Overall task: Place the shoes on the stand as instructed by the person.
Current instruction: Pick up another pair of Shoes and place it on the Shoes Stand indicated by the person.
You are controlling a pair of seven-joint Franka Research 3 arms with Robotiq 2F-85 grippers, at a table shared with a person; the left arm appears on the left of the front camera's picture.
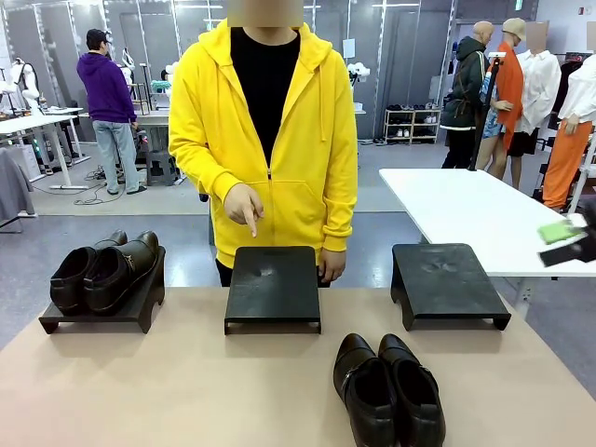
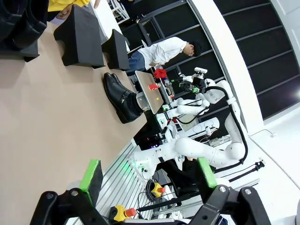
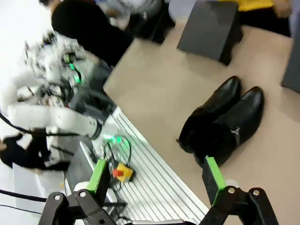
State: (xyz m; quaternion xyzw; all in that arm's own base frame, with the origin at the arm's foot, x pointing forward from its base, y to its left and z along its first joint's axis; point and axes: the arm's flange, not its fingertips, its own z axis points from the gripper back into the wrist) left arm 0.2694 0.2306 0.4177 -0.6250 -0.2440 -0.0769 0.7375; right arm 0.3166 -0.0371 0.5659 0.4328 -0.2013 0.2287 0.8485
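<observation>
Grippers open, the person choosing a stand

Nearest, the left gripper (image 2: pixel 149 173) and right gripper (image 3: pixel 155 177) hang released, holding nothing, probably awaiting the cue. 1 pair of shoes (image 1: pixel 389 391) sits on the desk (image 1: pixel 140 391). Beyond, of 3 stands, the left stand (image 1: pixel 140 307) carries the other pair (image 1: pixel 101 270). The person's hand (image 1: pixel 244 207) points down at the bare middle stand (image 1: pixel 273 284), likely the target.

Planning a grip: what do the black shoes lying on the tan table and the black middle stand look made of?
Black shoes: probably leather, smooth, semi-glossy, soft highlights on the toes. Black middle stand: rigid, matte, faintly mottled top; plastic or painted wood, unclear.
</observation>
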